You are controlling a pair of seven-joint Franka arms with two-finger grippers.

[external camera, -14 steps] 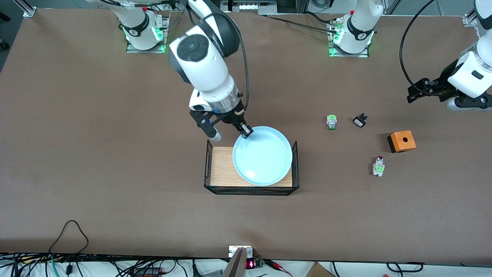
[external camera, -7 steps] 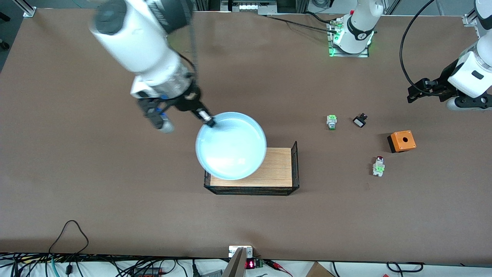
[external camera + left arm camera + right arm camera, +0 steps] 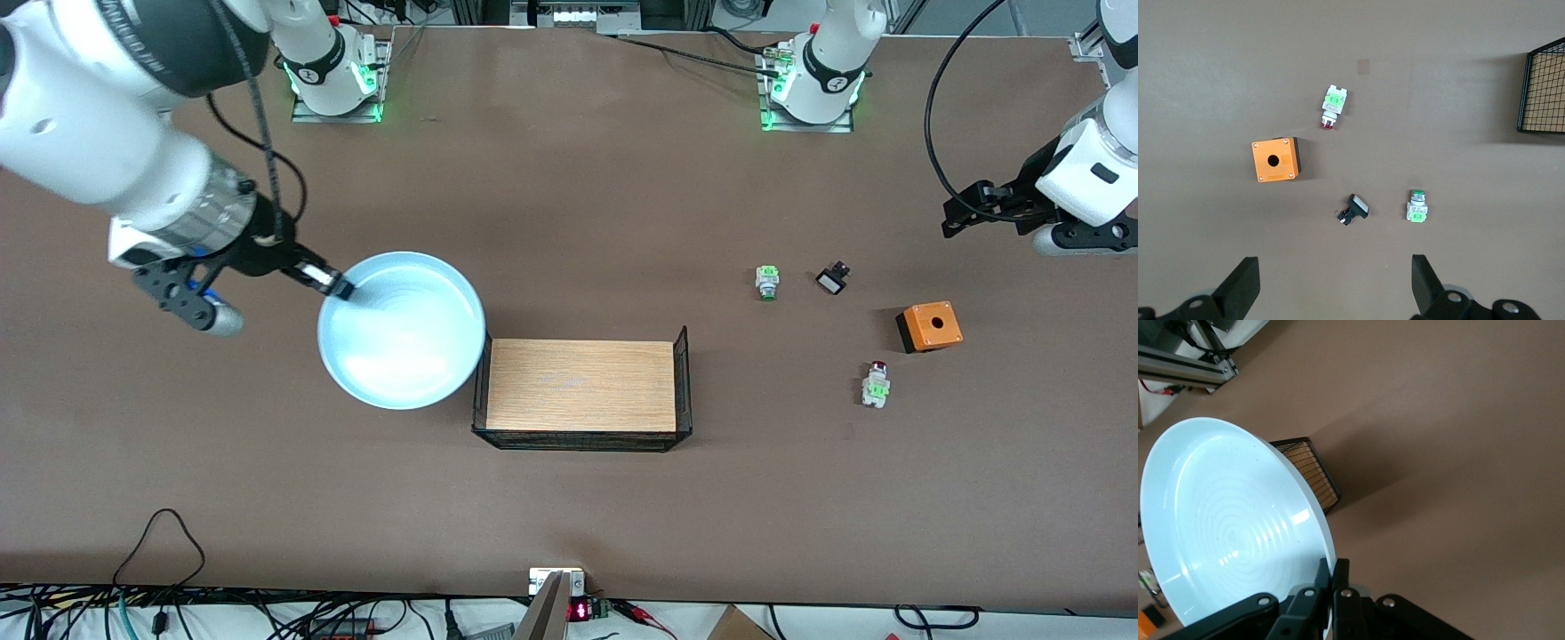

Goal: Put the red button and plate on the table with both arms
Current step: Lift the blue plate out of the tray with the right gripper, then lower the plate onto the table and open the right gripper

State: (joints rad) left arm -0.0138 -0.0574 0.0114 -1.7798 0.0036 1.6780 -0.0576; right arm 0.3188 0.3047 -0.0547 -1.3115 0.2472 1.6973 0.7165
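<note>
My right gripper (image 3: 336,285) is shut on the rim of the pale blue plate (image 3: 402,331) and holds it in the air over the brown table (image 3: 569,507), beside the tray's end toward the right arm. In the right wrist view the plate (image 3: 1231,533) is pinched between the fingers of my right gripper (image 3: 1332,568). The red button (image 3: 876,386) lies on the table toward the left arm's end; it also shows in the left wrist view (image 3: 1332,106). My left gripper (image 3: 1335,287) is open and empty, high over the table's left-arm end (image 3: 956,216).
A wood-topped tray with black mesh ends (image 3: 581,395) stands mid-table. A green-tipped switch (image 3: 767,282), a small black component (image 3: 832,279) and an orange box with a hole (image 3: 929,326) lie on the table near the red button.
My right gripper has lifted the plate off the tray and carried it toward the right arm's end of the table. The left arm has not moved.
</note>
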